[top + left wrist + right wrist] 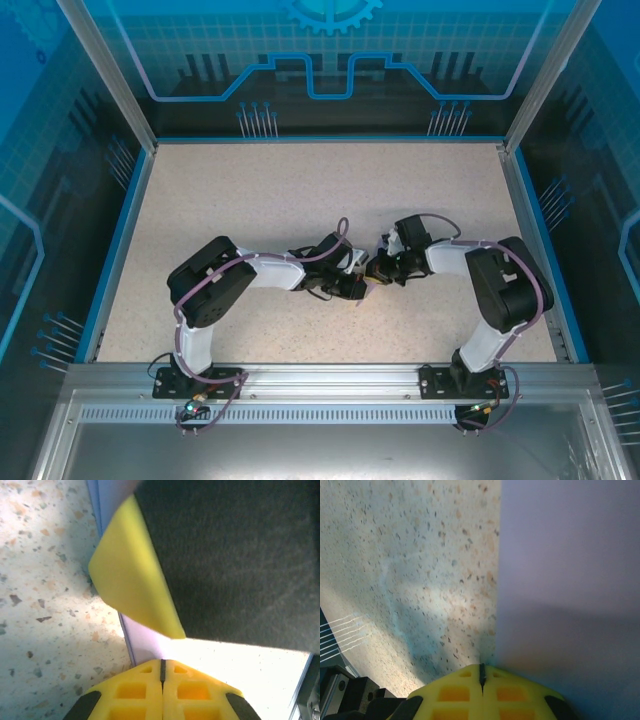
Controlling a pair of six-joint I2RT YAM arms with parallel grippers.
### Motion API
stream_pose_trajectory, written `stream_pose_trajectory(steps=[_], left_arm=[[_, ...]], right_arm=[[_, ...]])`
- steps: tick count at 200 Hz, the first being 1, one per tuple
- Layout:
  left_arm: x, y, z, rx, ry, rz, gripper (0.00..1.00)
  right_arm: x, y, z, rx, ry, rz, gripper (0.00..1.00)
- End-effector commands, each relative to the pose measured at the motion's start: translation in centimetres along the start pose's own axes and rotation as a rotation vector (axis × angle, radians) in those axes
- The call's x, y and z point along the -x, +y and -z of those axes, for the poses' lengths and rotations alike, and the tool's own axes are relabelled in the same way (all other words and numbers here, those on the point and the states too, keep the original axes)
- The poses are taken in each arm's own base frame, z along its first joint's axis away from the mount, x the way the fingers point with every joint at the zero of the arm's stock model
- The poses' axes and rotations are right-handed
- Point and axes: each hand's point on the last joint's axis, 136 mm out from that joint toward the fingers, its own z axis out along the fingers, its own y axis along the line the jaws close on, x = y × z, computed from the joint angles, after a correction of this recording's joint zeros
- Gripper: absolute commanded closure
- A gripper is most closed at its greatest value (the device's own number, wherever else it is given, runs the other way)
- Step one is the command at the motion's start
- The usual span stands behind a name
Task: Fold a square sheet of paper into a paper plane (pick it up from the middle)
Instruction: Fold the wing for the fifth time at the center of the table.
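Note:
The square sheet of paper (570,580) is lavender and lies flat on the speckled table, with its straight left edge running up the right wrist view. My right gripper (481,672) is shut, its yellow tips at that edge. My left gripper (162,667) is also shut, its tips over the sheet (145,640), which glares white further right. Just ahead of the left gripper looms the other arm's yellow finger (132,580) and dark body. From above, the left gripper (357,288) and right gripper (373,270) meet tip to tip at mid-table, partly hiding the paper. No paper shows between either pair of jaws.
The speckled table (300,190) is ringed by a blue rim (120,240) and dark, blue-patterned side walls. Both arm bases are bolted to the metal rail (330,385) at the near edge. The two wrists crowd together at the centre.

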Motion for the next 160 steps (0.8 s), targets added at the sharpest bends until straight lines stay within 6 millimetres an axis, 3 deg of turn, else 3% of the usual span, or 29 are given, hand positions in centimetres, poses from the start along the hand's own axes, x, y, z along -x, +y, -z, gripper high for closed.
stream_pose_trajectory(steps=[1, 41, 70, 76, 101, 160], left_arm=[[-7.5, 6.0, -0.2, 0.196, 0.218, 0.093, 0.95], [-7.9, 6.3, -0.2, 0.202, 0.23, 0.095, 0.95], [-8.1, 6.4, -0.3, 0.202, 0.234, 0.1, 0.95], [-8.3, 6.6, -0.3, 0.204, 0.237, 0.103, 0.95], [-8.6, 6.7, -0.4, 0.207, 0.245, 0.106, 0.95], [-8.8, 6.7, -0.3, 0.207, 0.25, 0.108, 0.95]], right_arm=[[4.9, -2.0, 0.7, -0.092, -0.158, 0.008, 0.97], [6.5, -1.8, 0.8, -0.088, -0.163, 0.001, 0.97], [7.3, -2.7, 0.9, -0.092, -0.164, -0.029, 0.97], [8.5, -1.9, 1.3, -0.08, -0.186, -0.016, 0.97], [9.5, -2.1, 1.4, -0.09, -0.189, -0.015, 0.97], [11.9, -3.3, 2.3, -0.088, -0.224, -0.057, 0.97]])
